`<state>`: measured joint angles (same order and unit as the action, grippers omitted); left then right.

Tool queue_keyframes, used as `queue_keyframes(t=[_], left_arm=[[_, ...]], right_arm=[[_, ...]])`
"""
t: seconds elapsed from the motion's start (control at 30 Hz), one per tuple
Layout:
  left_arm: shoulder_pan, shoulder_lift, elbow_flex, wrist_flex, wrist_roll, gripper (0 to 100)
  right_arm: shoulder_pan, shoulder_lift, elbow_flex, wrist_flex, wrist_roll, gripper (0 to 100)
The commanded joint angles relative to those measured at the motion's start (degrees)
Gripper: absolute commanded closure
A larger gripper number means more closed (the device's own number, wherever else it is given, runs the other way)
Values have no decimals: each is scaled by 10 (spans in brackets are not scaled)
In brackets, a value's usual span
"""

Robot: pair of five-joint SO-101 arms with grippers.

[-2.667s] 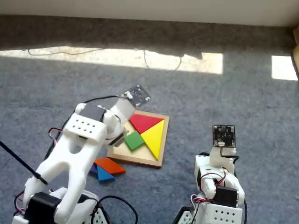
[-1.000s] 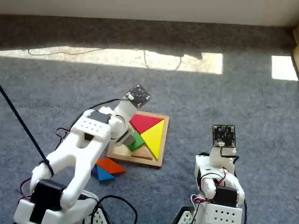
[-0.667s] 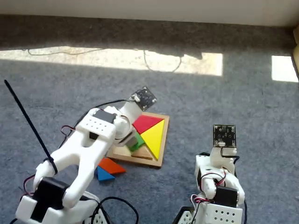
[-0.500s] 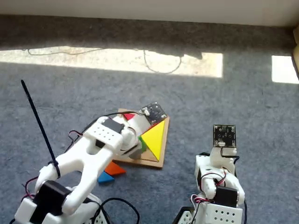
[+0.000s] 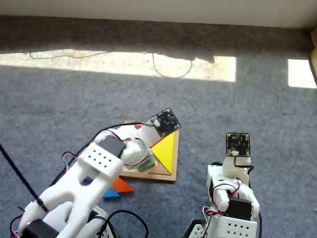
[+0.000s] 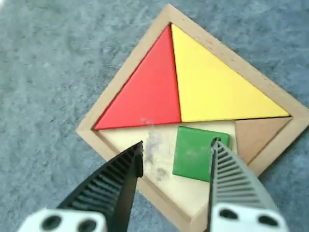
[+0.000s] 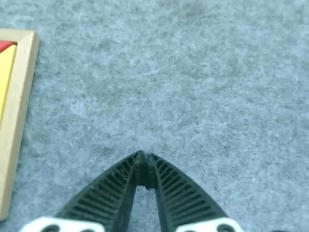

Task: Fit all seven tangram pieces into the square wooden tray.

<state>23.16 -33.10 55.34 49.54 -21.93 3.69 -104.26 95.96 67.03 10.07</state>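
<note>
The square wooden tray point(image 6: 125, 82) holds a red triangle point(image 6: 145, 96), a yellow triangle point(image 6: 217, 92), a green square point(image 6: 198, 154) and a brown triangle point(image 6: 253, 137). My left gripper point(image 6: 177, 144) hangs open just above the green square, one fingertip over bare tray floor, the other at the square's far corner. In the high view the left arm point(image 5: 99, 163) lies across the tray point(image 5: 166, 174) and hides most of it beside the yellow triangle point(image 5: 166, 148). An orange piece point(image 5: 121, 185) and a blue piece point(image 5: 111, 194) lie on the carpet by the tray. My right gripper point(image 7: 145, 157) is shut over bare carpet.
Grey carpet covers the floor. The right arm point(image 5: 233, 198) stands folded at the near right, apart from the tray, whose edge point(image 7: 17, 121) shows in the right wrist view. A cable point(image 5: 168, 74) lies in the sunlit strip at the back.
The left arm has swung to the right across the tray and now covers the red triangle and most of the green square. The right arm has not moved.
</note>
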Motion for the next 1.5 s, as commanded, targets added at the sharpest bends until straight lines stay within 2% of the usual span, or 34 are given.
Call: queue_keyframes(t=[0.0, 0.17, 0.33, 0.63, 0.73, 1.0, 1.23, 1.47], left_arm=[[-40, -45, -2, 3, 11, 778], [-94, -46, 15, -1, 7, 778], [-95, -46, 64, -2, -40, 778], [-94, -44, 131, -55, -49, 778], [-78, -8, 129, -74, -48, 778], [-33, 133, 26, -70, -32, 778], [52, 137, -5, -32, 22, 781], [55, 136, -45, 29, 27, 783]], right_arm=[[7, -8, 54, -11, 4, 989], [7, -8, 54, -11, 4, 989], [7, -8, 54, -11, 4, 989], [7, -8, 54, -11, 4, 989], [7, -8, 54, -11, 4, 989], [7, -8, 54, -11, 4, 989], [7, -8, 54, -11, 4, 989], [7, -8, 54, -11, 4, 989]])
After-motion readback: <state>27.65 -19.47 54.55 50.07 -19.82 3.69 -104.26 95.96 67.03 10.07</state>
